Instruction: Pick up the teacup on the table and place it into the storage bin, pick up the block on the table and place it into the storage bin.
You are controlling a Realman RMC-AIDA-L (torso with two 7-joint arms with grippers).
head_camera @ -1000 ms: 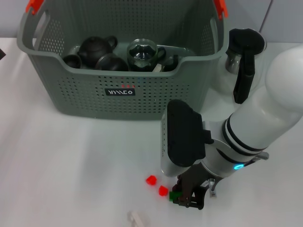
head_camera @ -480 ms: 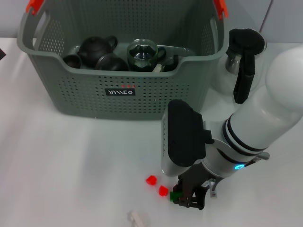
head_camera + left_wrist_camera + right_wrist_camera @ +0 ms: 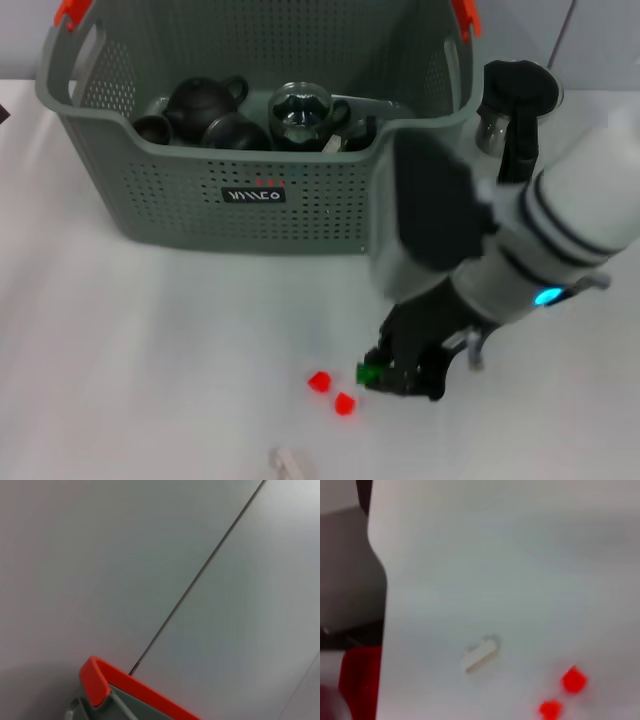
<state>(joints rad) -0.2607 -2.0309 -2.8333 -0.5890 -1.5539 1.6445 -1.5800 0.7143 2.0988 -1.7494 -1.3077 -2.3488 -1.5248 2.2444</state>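
Note:
My right gripper [image 3: 388,374] hangs just above the table in front of the storage bin, shut on a small green block [image 3: 368,373]. The storage bin [image 3: 250,195] is a grey-green perforated basket with orange clips at the back of the table in the head view. Inside it a small dark teacup [image 3: 152,128] sits beside a dark teapot [image 3: 203,100] and a glass vessel [image 3: 298,112]. Two red blocks [image 3: 319,381] [image 3: 344,404] lie on the table left of the gripper; the right wrist view shows them too [image 3: 573,679] [image 3: 550,709]. My left gripper is out of view.
A glass pitcher [image 3: 512,110] with a black handle stands right of the bin, close behind my right arm. A white block [image 3: 287,462] lies near the table's front edge, also seen as a white block [image 3: 480,654] from the right wrist. The left wrist view shows only an orange clip [image 3: 100,680] and wall.
My right arm has risen, lifting the green block off the table. The red blocks and the white block stayed put.

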